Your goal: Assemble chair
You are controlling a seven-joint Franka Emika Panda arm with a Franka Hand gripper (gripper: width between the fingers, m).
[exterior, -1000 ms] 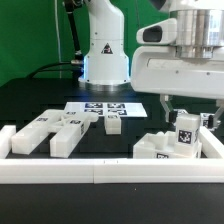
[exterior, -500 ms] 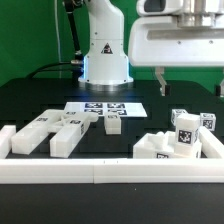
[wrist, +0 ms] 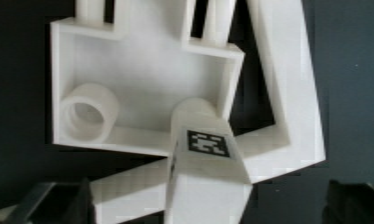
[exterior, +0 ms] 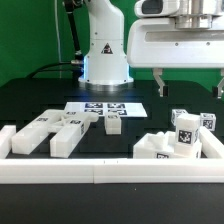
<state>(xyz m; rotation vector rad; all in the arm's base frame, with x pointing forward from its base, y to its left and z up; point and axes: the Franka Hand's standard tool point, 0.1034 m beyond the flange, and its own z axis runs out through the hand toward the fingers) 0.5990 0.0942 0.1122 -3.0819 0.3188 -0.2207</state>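
Where they lie flat, loose chair bars [exterior: 36, 132] point toward the marker board [exterior: 103, 106].

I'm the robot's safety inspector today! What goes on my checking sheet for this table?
Surface: black table, with a white border rail along its near edge.
Job's things: loose white chair pieces toward the exterior view's left; a chair cluster of tagged pieces packed together toward its right.
Clutter: nothing seen, apart from the marker board lying flat.
Grippers: the claw hangs open above the chair cluster, holding nothing.
Cables: dark cables beside the arm's base.
Surroundings: green backdrop; nothing else seen.
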